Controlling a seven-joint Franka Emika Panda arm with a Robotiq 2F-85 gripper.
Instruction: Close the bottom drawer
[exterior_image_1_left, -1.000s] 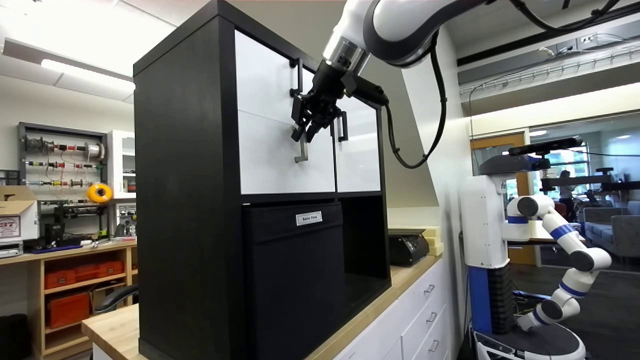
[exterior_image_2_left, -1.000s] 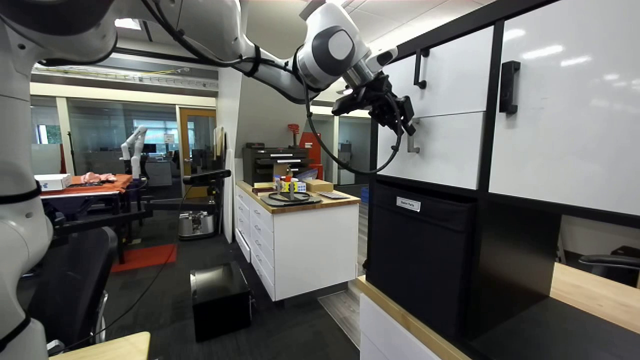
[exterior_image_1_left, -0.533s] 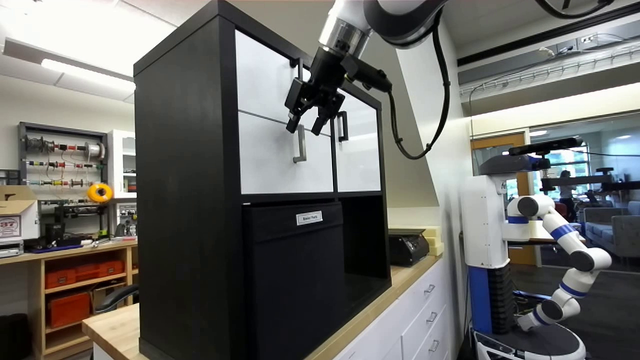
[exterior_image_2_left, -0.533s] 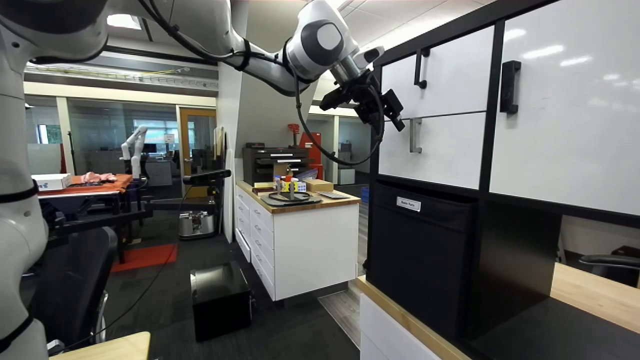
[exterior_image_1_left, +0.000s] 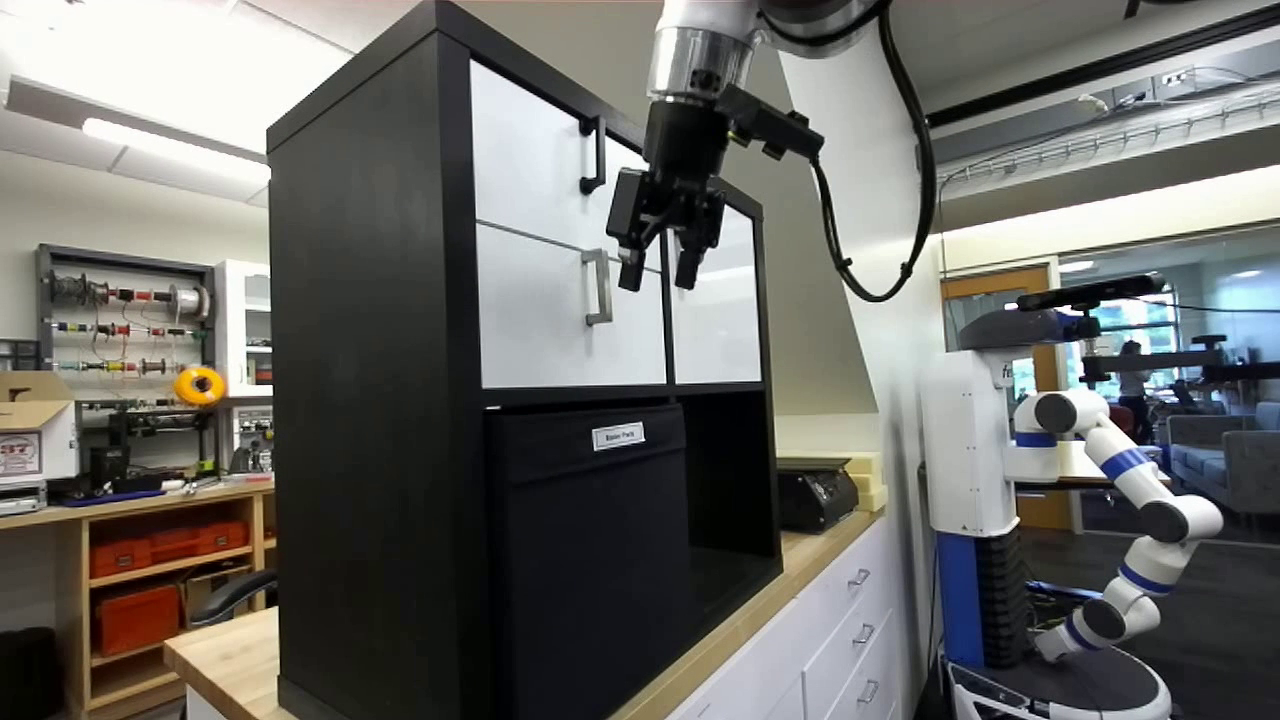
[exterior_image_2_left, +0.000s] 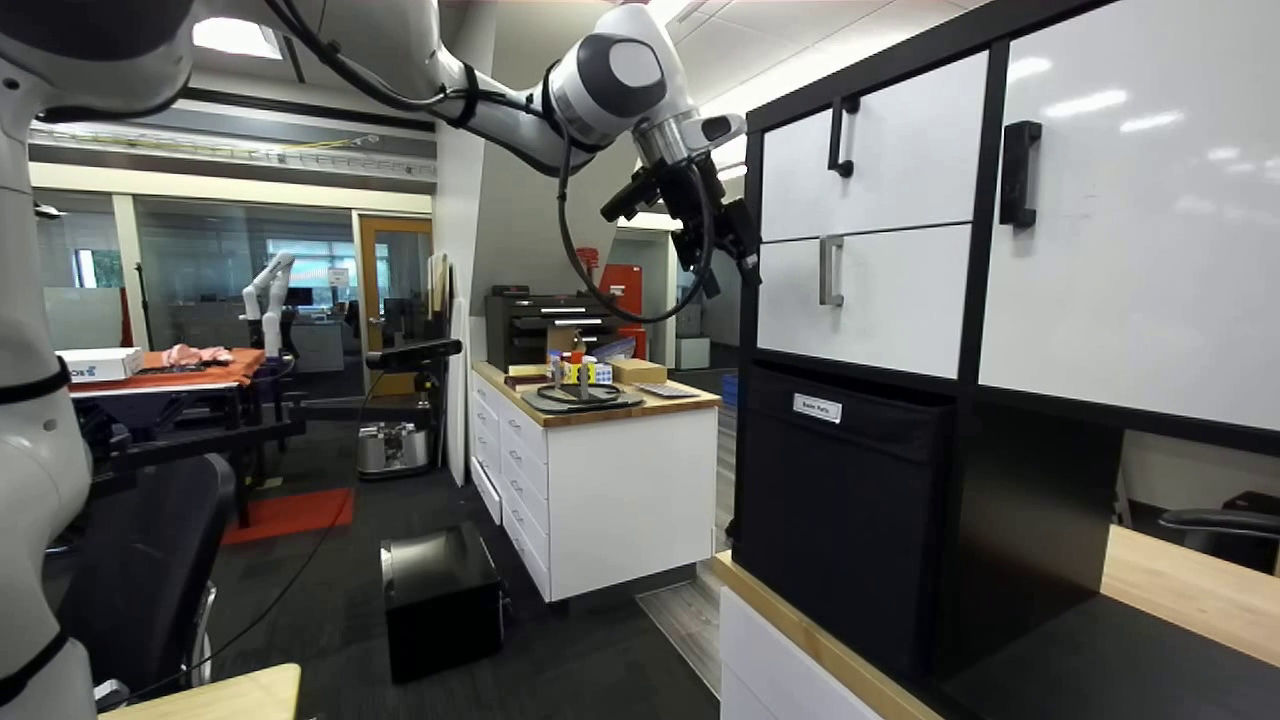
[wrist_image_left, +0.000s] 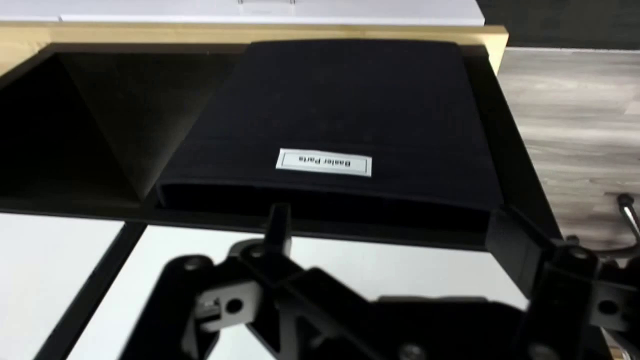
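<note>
tall black cabinet, two rows of compartments, upright on a wooden countertop.
franka arm, white with grey, extended from above in front of the cabinet.
black fabric bin, occupying the lower-row compartment beneath the bottom drawer.
white cabinet door, beside the bottom drawer, with its own dark handle.
bottom drawer, flat white front, the lower of two in the cabinet's upper row; from where i stand it sits flush with the cabinet.
upper white front, directly above, matching.
robotiq gripper, black, hanging just in front of the cabinet, near the bottom drawer; fingers pointing down, spread well apart, holding nothing.
grey bar handle on the bottom drawer, vertical, apart from the gripper.
white label on the bin, reading "basler parts", upside down in the wrist view.
</note>
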